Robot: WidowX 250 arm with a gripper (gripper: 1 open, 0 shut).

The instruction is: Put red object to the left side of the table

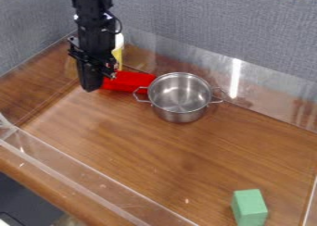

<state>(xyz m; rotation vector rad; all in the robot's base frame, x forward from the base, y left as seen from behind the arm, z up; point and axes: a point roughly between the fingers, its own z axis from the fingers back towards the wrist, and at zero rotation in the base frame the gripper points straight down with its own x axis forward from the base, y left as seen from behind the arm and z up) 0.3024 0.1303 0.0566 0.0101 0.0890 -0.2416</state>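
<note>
Single overhead-oblique view. The table (111,165), brown wood grain, is bordered by low clear plastic walls (254,77), with grey fabric behind.

The black arm stands vertical at about 10 o'clock from the table centre. Its gripper (91,83) points straight down, tips at or very near the tabletop. The fingers are dark against the dark body; cannot tell from this angle whether the jaws are parted or closed, nor whether they pinch anything.

The red object (126,81) lies flat on the wood, immediately at 3 o'clock of the gripper tips. Its near end meets the gripper outline; contact looks likely but the junction is hidden, so not confirmed.

The steel pot (181,95), empty, upright and with two small side handles, sits at 3 o'clock of the red object, just beside it; one handle is close to the block's edge.

A yellow jar (118,54) is partly hidden behind the arm, at 12 o'clock of the red object.

The green cube (249,206) sits well apart, at 5 o'clock near the front wall.
</note>
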